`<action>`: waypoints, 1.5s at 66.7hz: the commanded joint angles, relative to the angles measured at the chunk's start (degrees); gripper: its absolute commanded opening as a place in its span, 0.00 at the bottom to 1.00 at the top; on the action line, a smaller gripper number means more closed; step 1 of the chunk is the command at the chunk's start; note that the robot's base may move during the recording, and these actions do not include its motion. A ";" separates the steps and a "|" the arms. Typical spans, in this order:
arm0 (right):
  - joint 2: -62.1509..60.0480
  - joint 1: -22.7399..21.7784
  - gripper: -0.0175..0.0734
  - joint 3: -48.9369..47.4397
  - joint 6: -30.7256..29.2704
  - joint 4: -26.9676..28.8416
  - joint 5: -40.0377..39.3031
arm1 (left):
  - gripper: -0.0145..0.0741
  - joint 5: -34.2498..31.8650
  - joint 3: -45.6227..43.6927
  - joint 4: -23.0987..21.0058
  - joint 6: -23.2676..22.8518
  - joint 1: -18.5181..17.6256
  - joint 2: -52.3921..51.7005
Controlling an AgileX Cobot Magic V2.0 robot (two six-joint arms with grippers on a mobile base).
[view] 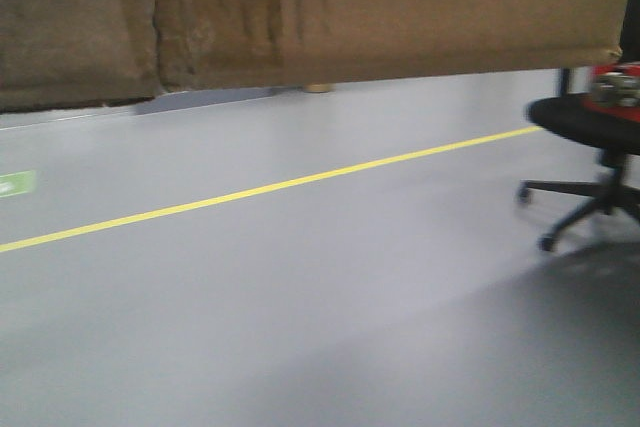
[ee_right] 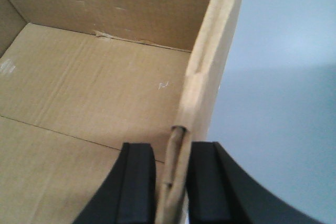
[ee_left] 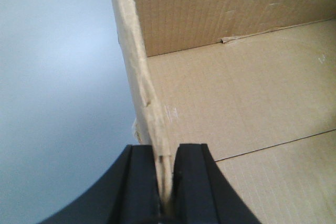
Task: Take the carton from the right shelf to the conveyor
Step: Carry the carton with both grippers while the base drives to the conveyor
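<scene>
The brown corrugated carton [view: 300, 17] fills the top of the front view, held up above the grey floor, its creased face toward the camera. In the left wrist view my left gripper [ee_left: 166, 182] is shut on the carton's left wall [ee_left: 142, 82], with the open inside of the box [ee_left: 236, 103] to its right. In the right wrist view my right gripper [ee_right: 173, 182] is shut on the carton's right wall [ee_right: 210, 72], with the box's inside [ee_right: 89, 98] to its left. The right shelf and the conveyor are out of view.
A smooth grey floor [view: 300, 327] with a yellow line [view: 270, 187] runs below the carton. A black swivel chair [view: 590, 157] stands at the right, with something red [view: 615, 82] behind it. A green floor mark [view: 15, 184] lies at the left edge.
</scene>
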 commanded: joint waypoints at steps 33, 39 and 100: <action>-0.78 0.20 0.12 -0.38 -1.18 1.27 -2.64 | 0.15 -2.09 -0.19 12.06 0.58 -0.40 -0.54; -0.78 0.20 0.12 -0.38 -1.18 1.27 -2.64 | 0.15 -2.09 -0.19 14.93 0.58 -0.40 -0.54; -0.78 0.20 0.12 -0.38 -1.18 1.39 -2.64 | 0.15 -2.70 -0.19 26.17 0.58 -0.40 -0.54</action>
